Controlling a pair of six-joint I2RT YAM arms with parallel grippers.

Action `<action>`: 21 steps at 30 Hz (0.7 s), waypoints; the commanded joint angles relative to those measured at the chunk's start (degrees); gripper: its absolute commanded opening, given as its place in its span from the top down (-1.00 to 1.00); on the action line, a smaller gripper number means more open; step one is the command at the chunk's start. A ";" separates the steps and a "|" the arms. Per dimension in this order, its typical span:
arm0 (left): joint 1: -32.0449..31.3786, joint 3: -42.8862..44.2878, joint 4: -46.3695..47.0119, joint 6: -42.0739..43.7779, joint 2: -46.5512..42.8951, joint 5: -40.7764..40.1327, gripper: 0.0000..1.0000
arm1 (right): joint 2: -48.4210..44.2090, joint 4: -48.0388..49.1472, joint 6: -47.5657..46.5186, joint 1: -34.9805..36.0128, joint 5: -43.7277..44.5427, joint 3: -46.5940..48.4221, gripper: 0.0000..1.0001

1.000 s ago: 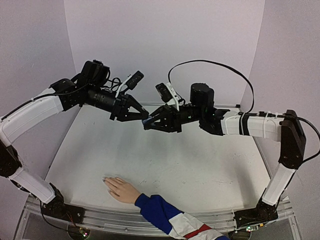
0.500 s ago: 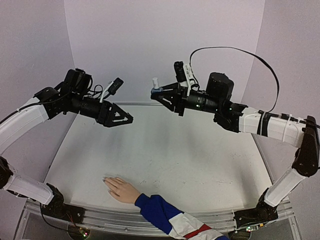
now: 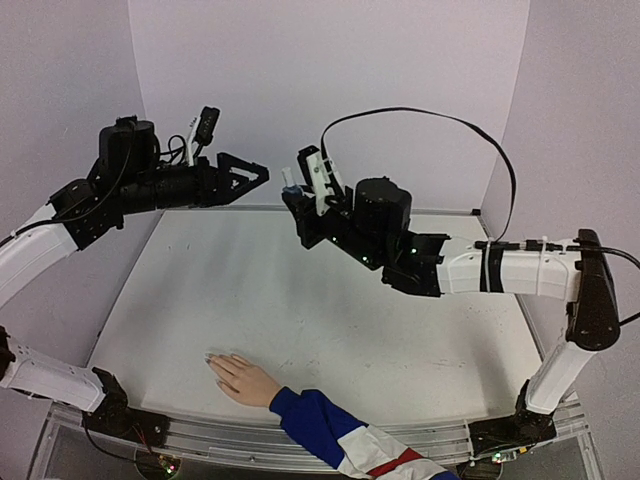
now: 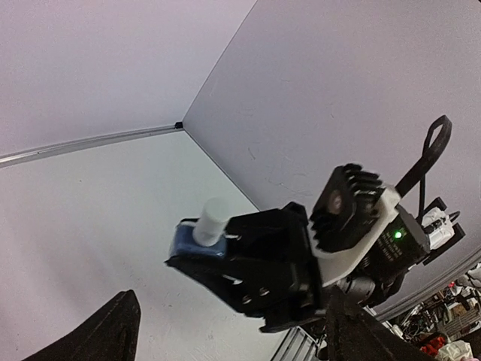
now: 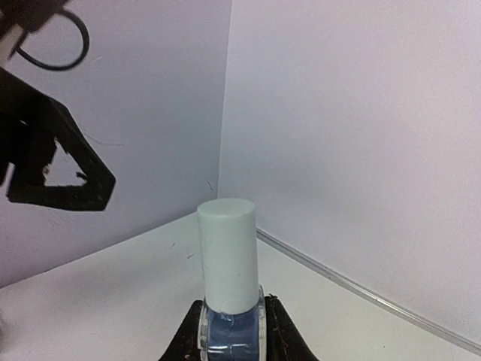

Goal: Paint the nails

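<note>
A small blue bottle [image 5: 229, 335] with a white cap [image 5: 227, 256] stands upright in my right gripper [image 5: 229, 344], which is shut on its base. Seen from above, that gripper [image 3: 296, 198] hovers high over the far middle of the table. My left gripper [image 3: 252, 174] is open and empty, level with the bottle [image 3: 289, 190] and a short gap to its left. In the left wrist view the bottle [image 4: 197, 241] sits ahead between my spread fingertips [image 4: 120, 316]. The pale hand [image 3: 243, 379] lies flat near the front edge; its nails [image 3: 211, 360] are too small to make out.
The hand's blue, white and red sleeve [image 3: 345, 442] runs off the front edge at the lower middle. The white table [image 3: 380, 330] is walled by lilac panels at the back and on both sides. A black cable [image 3: 430, 118] arcs above the right arm.
The two grippers were together at the bottle a second ago. The left one has opened, drawn back left and risen. The right one kept the bottle, lifted it and swung it leftward.
</note>
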 commanded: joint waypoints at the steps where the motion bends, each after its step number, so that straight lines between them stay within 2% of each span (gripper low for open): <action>1: -1.62 4.64 5.00 0.36 3.10 -4.65 -0.64 | 1.85 2.63 -2.74 1.75 7.26 5.88 1.00; 11: -2.89 6.98 5.23 3.62 6.68 -8.51 -0.27 | 4.26 0.68 -4.24 3.16 6.22 9.01 1.00; 21: -3.58 7.42 5.35 5.04 8.18 -9.73 0.01 | 5.71 -0.94 -4.44 3.42 5.53 10.93 1.00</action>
